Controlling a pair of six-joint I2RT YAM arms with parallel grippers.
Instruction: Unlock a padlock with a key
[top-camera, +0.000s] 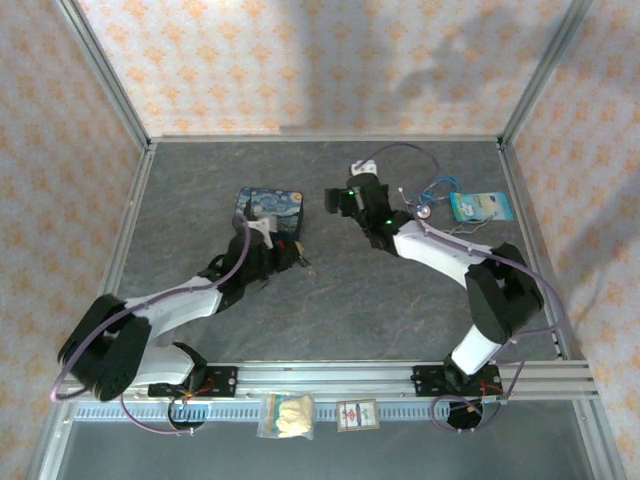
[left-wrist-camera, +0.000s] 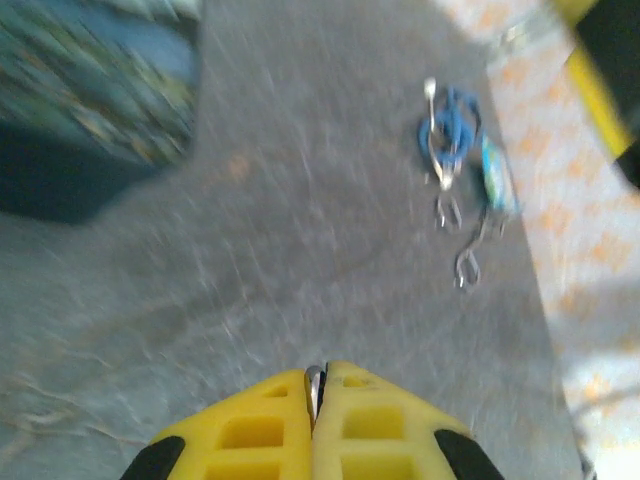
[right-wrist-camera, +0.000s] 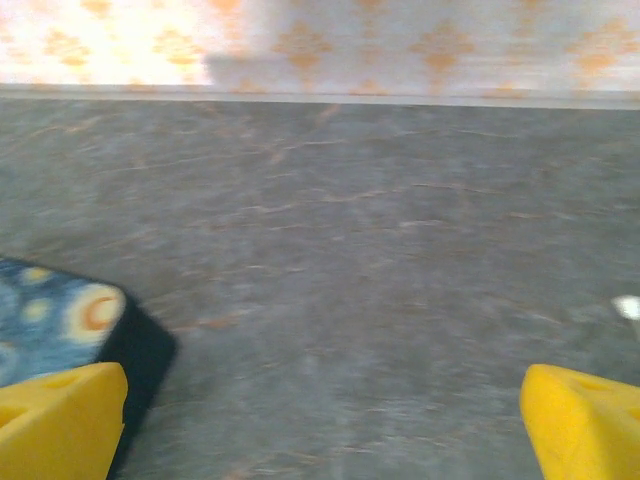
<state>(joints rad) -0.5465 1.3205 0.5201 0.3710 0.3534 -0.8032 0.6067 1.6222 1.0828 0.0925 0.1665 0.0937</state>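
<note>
The left gripper (left-wrist-camera: 317, 374) pinches a thin silvery piece, probably the key (left-wrist-camera: 315, 386): light, stiff, slippery, best gripped on its flat faces. The right gripper (right-wrist-camera: 322, 392) stands wide open.

Readable text: I can make out none from here.
Blue-white packet (top-camera: 481, 206), two o'clock on the table: its print is too small for me to read.
Small card (top-camera: 356, 415), six o'clock, at the near rail: its marking is blurred.
</note>
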